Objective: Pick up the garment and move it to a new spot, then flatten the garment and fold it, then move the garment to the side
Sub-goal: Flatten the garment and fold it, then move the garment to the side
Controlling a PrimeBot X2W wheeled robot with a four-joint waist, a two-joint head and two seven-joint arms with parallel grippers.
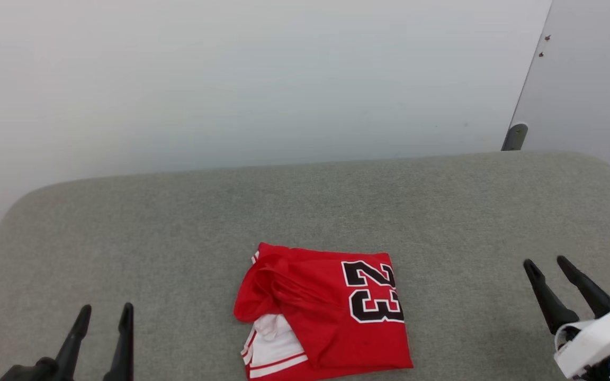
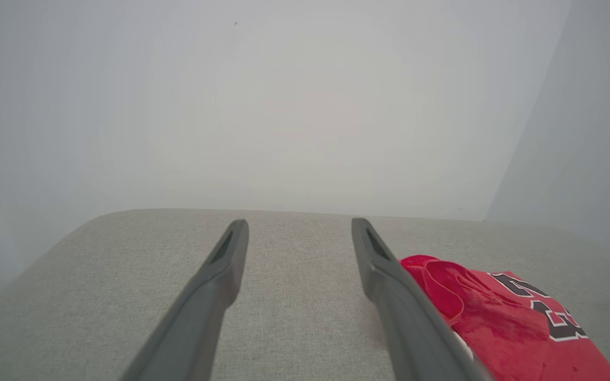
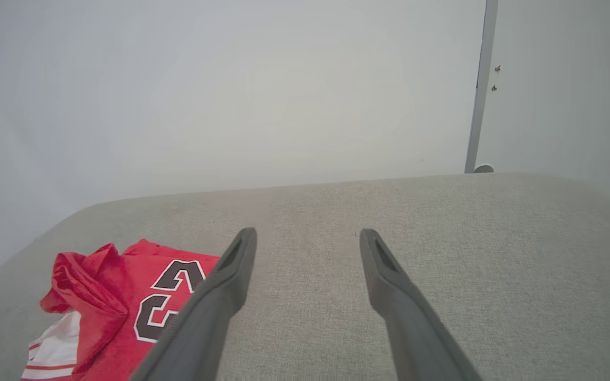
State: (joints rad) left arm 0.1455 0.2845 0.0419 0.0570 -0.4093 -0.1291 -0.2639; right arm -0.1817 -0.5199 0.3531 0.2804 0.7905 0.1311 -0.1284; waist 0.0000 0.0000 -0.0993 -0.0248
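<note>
Red jersey fabric lies folded on a grey-green padded surface. You are looking at the garment, a roughly square bundle resting at 6 o'clock in the head view, close to the pad's near edge. The black, white-outlined number 23 sits on the bundle's 3 o'clock side, turned on its side so one digit lies above the other. A white sleeve with red stripes pokes out at the bundle's 7 o'clock corner. Loose red cloth is rumpled into a ridge along its 9 o'clock side.

Your left gripper hangs at 7 o'clock in the head view, well apart from the garment. Its two dark fingers are spread wide with nothing between them. Your right gripper stands at 4 o'clock, likewise well apart from the cloth. Its jaws are fully parted and empty, and its fingers tilt toward 11 o'clock.

In the left wrist view, the left gripper's fingers frame bare pad. There the garment lies at 4 o'clock, partly hidden behind one finger. In the right wrist view the garment lies at 8 o'clock with its edge behind a finger, and bare pad shows between the fingers.

Beyond the pad, at 12 o'clock in the head view, rises a pale wall. At 1 o'clock a pale panel carries two small brown marks, with a dark post at its foot.
</note>
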